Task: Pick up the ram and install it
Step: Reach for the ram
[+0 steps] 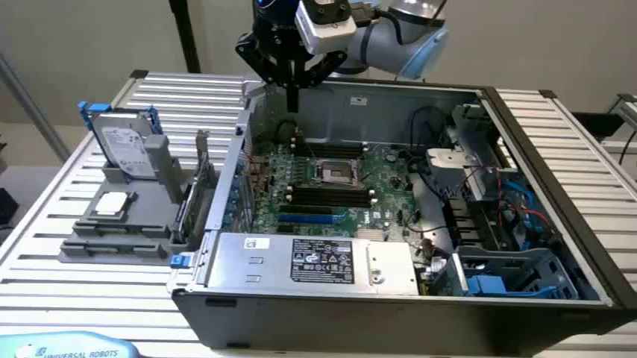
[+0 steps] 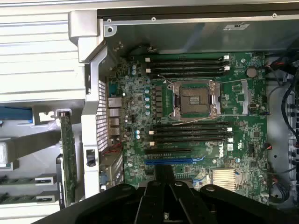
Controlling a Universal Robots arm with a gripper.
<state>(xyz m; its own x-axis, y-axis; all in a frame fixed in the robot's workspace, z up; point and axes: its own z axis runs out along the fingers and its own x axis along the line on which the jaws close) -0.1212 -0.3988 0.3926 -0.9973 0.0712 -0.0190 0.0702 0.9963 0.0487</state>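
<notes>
pincer (image 1: pixel 292 103) hangs over the back wall of the open case (image 1: pixel 398 93), fingers pinched together and carrying nothing, with the motherboard (image 2: pixel 205 116) and its empty black memory slots (image 2: pixel 191 133) spread right beneath it. the ram (image 2: pixel 21 181) isn't in there at all: it looks to be the thin green strip lying in the grey rack (image 1: pixel 130 224), well off to the exterior view's left of the pincer, outside the case, beyond the upright expansion card (image 2: pixel 68 158). so the pick is the job, and doing it well, i'd say, means jaws spread before going down and a square grip on the stick's long edges near its middle, clear of the card beside it.
</notes>
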